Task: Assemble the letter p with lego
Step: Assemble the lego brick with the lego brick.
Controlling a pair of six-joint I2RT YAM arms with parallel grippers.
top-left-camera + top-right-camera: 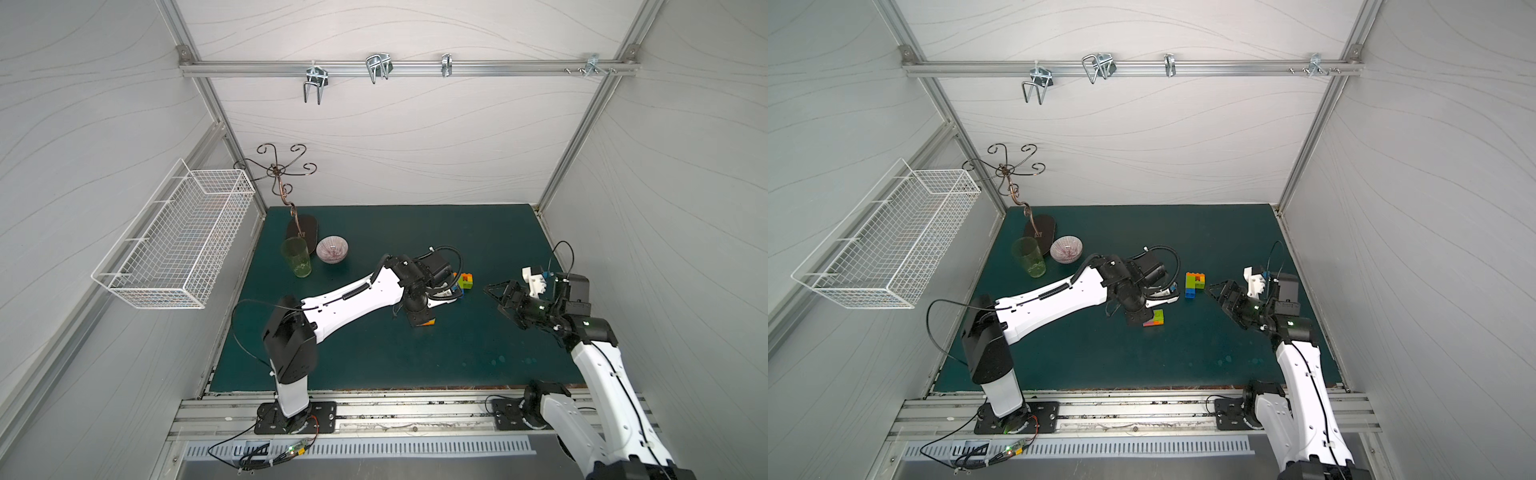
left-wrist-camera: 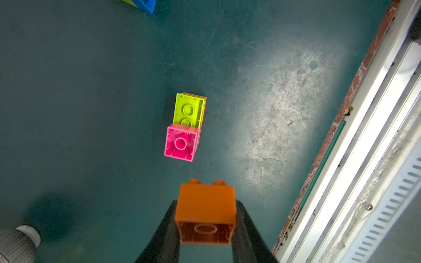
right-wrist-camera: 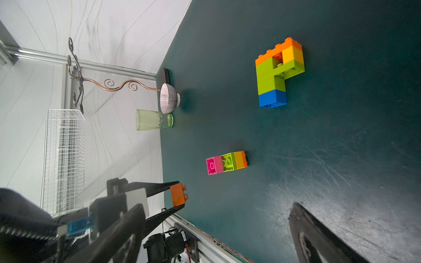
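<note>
The left claw point(image 2: 206, 206) pinches an orange brick point(image 3: 177, 194) over the table point(image 2: 91, 113), near a pink-green-orange stack point(image 2: 184, 127) lying on it, while the P-shaped build point(image 3: 276, 75) lies beside the wide-open, empty right claw point(image 1: 494, 297).

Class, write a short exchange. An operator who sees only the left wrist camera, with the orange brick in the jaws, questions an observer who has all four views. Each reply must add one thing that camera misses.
Operator: My left gripper holds the orange brick. What is that blue corner at my frame's edge?
Observer: It is the foot of a P-shaped build lying flat on the mat, with a lime stem and a yellow and orange loop.
Operator: Where is the other arm?
Observer: The right gripper is open and empty, near that build.
</note>
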